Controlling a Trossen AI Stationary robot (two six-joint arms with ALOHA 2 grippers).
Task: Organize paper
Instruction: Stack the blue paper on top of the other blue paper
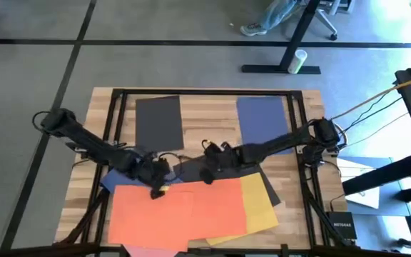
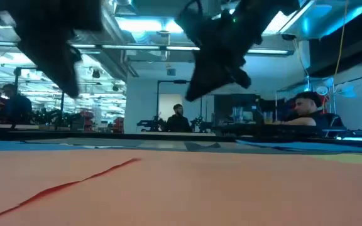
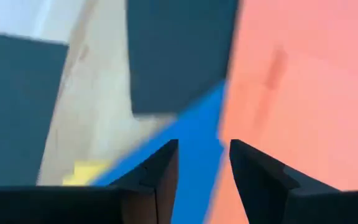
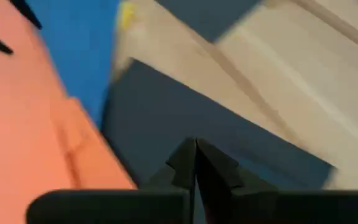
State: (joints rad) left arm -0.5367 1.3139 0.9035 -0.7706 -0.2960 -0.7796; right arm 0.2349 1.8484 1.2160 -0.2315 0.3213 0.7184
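You are sorting the paper (image 1: pixel 184 210) piled at the table's near edge: your left gripper (image 1: pixel 157 187), jaws spread, is hanging over the orange sheet's corner, while your right gripper (image 1: pixel 207 173), jaws pressed together, is hanging over a dark sheet (image 1: pixel 191 169), so next I think you pinch an edge.

Wooden surface (image 1: pixel 212 118) with a black metal frame (image 1: pixel 116 107) running along its edges. Grey floor (image 1: pixel 34 64) beyond it, crossed by dark tape lines (image 1: pixel 191 43). A white cup (image 1: pixel 300 58) stands on the floor beside a black desk foot (image 1: pixel 280 68). A small black box (image 1: pixel 342 227) lies on the surface near its corner. A yellow cable (image 1: pixel 369 100) runs off to one side. Across the room, one person (image 2: pixel 178 118) stands at the far wall; another person (image 2: pixel 308 108) sits at a desk; a third (image 2: pixel 16 103) is at the opposite side. Ceiling lights (image 2: pixel 137 25) are on.
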